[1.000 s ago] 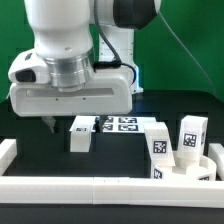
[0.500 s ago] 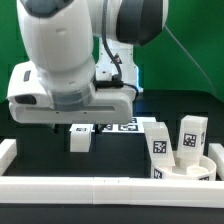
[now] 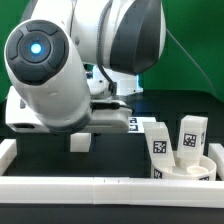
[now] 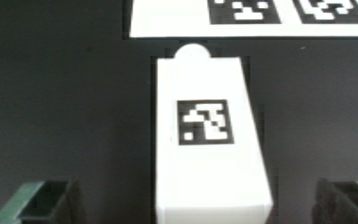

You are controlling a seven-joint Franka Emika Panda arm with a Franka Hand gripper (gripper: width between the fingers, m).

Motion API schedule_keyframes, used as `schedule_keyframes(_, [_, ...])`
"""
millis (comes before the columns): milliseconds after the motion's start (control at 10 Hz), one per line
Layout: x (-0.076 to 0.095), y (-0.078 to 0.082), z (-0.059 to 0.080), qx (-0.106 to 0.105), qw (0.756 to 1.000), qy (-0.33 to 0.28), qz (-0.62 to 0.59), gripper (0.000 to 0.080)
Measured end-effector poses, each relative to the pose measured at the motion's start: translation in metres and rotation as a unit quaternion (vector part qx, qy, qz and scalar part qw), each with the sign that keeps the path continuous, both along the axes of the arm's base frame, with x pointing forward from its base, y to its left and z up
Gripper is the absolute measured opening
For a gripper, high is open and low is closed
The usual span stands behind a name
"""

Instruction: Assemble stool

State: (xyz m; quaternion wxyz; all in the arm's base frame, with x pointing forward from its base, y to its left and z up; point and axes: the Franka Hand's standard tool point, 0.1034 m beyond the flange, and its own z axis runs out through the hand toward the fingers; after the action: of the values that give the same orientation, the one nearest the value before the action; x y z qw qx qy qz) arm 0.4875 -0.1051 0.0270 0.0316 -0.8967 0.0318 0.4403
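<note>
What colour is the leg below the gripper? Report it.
Leg: white, with a black-and-white square tag; clearest in wrist view.

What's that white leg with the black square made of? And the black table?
The stool leg looks like hard white plastic: smooth, matte, with crisp edges. Its tag seems a flat printed sticker, black on white. The table looks covered with a dull black mat or cloth; I can't tell which.

My arm (image 3: 100,40) is white with a blue light, the leg (image 4: 211,175) is white with a black-and-white square tag, the marker board (image 4: 167,15) white with black tags, the table (image 4: 60,110) black, the backdrop (image 3: 195,50) green.
</note>
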Motion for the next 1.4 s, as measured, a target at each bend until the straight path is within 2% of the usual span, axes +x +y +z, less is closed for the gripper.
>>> schedule_keyframes(200, [-0.008,0.004,-0.009,-0.017,1.0,0.013,-0.013,0.0649])
schedule_keyframes(400, [-0.016,0.001,-0.02,-0.019,1.0,0.012,-0.016,0.0649])
schedule_keyframes(700, [-0.018,0.004,-0.022,-0.018,1.0,0.012,-0.014,0.0637])
schedule_keyframes(800, [-0.018,0.005,-0.022,-0.017,1.0,0.012,-0.014,0.047])
schedule_keyframes(900, [-0.017,0.004,-0.022,-0.017,1.0,0.012,-0.014,0.0335])
schedule_keyframes(1100, [-0.016,0.002,-0.021,-0.008,1.0,0.009,-0.009,0.0335])
schedule_keyframes(1200, [-0.012,0.001,-0.017,-0.001,1.0,0.002,-0.003,0.0335])
schedule_keyframes(1300, [-0.005,0.002,-0.006,0.009,1.0,-0.006,0.003,0.0335])
schedule_keyframes(1400, [0.003,0.004,0.013,0.017,1.0,-0.012,0.006,0.0335])
